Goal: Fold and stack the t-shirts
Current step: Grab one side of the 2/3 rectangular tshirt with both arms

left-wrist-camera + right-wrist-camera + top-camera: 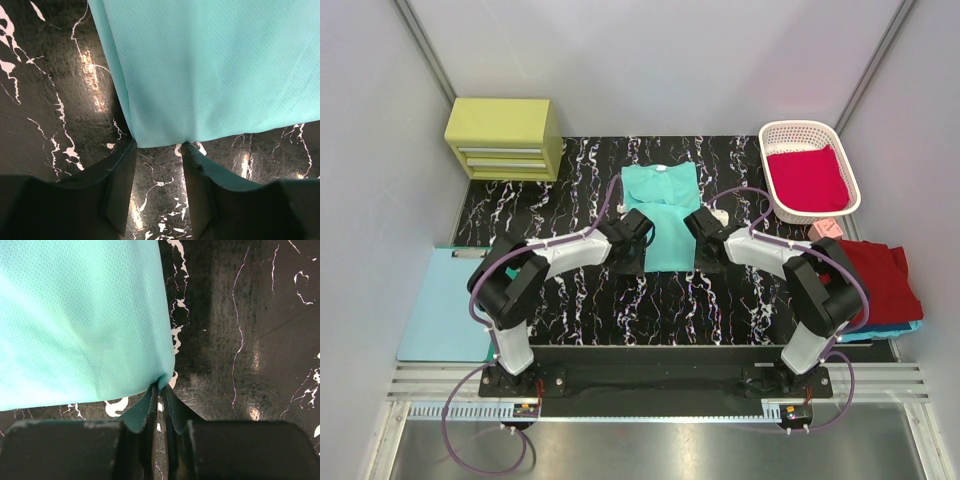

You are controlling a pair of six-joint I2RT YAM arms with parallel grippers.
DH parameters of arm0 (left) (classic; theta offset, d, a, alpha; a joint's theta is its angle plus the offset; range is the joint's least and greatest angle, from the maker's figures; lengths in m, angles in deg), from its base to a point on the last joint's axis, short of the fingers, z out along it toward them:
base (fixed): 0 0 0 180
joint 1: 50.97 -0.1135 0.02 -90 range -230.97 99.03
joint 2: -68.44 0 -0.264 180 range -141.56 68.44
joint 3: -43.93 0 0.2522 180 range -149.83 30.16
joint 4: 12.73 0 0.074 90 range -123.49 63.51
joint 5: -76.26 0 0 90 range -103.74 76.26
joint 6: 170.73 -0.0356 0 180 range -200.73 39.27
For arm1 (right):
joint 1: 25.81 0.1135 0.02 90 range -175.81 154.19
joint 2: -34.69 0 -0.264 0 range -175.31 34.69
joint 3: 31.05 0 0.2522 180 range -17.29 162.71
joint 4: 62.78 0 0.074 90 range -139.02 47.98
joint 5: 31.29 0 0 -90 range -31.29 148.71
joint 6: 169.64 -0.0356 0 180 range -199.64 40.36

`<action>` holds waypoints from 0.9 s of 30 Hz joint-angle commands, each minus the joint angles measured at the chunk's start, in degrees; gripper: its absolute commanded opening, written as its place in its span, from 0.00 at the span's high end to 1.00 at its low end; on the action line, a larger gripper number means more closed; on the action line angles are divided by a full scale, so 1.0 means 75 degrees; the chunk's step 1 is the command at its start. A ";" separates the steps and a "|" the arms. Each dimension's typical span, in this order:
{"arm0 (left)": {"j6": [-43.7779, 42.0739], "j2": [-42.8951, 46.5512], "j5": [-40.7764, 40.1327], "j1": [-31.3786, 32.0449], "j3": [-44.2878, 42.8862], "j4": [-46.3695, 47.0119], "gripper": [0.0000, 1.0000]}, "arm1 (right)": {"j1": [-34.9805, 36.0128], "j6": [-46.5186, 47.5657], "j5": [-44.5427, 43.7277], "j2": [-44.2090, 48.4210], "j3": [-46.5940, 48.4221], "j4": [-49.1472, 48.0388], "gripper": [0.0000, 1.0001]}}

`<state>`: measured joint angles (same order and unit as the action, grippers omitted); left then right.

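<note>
Lying flat, the mint-teal t-shirt (665, 205) (dimpled weave) looks smooth

Top external: is looking steeply down from high on the near side, taking in the whole table (620, 310).
Left wrist: is looking from very close at the mint-teal t-shirt (210, 70), which is filling the upper right.
Right wrist: is looking from equally close, the shirt filling the upper left.
Shared: the shirt's near hem.

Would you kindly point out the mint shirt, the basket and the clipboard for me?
mint shirt (665, 215), top view, middle of its body.
basket (798, 126), top view, far rim.
clipboard (435, 310), top view, bare board face.
</note>
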<state>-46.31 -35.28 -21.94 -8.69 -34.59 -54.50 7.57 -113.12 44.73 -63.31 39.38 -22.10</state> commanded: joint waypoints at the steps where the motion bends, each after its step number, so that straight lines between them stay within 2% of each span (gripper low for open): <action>1: 0.0029 -0.0209 -0.0101 0.0011 -0.0003 0.0137 0.58 | 0.0025 -0.0013 0.0012 0.0000 -0.0231 0.0149 0.89; 4: 0.0052 -0.0291 -0.0054 0.0011 0.0020 0.0125 0.67 | 0.0025 -0.0013 0.0059 0.0000 -0.0219 0.0149 0.93; 5: 0.0075 -0.0291 -0.0019 0.0011 0.0020 0.0137 0.74 | 0.0025 -0.0025 0.0071 0.0011 -0.0208 0.0161 0.96; 7: 0.0064 -0.0280 0.0074 0.0011 0.0079 0.0149 0.81 | 0.0025 -0.0013 0.0129 0.0046 -0.0196 0.0196 1.00; 9: 0.0052 -0.0151 0.0121 0.0023 0.0172 0.0125 0.92 | 0.0025 -0.0060 0.0257 0.0070 -0.0207 0.0278 1.00; 12: 0.0017 0.0200 0.0180 0.0034 0.0348 0.0032 1.00 | 0.0037 -0.0154 0.0410 0.0304 -0.0289 0.0395 1.00; 27: -0.0007 0.2028 0.0087 0.0538 0.0993 -0.1081 1.00 | 0.0458 -0.0658 0.0353 0.2132 -0.0770 0.1461 1.00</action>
<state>-46.20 -24.53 -21.24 -5.78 -28.09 -60.00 9.89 -116.20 47.90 -51.48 33.43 -14.76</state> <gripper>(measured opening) 0.009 0.011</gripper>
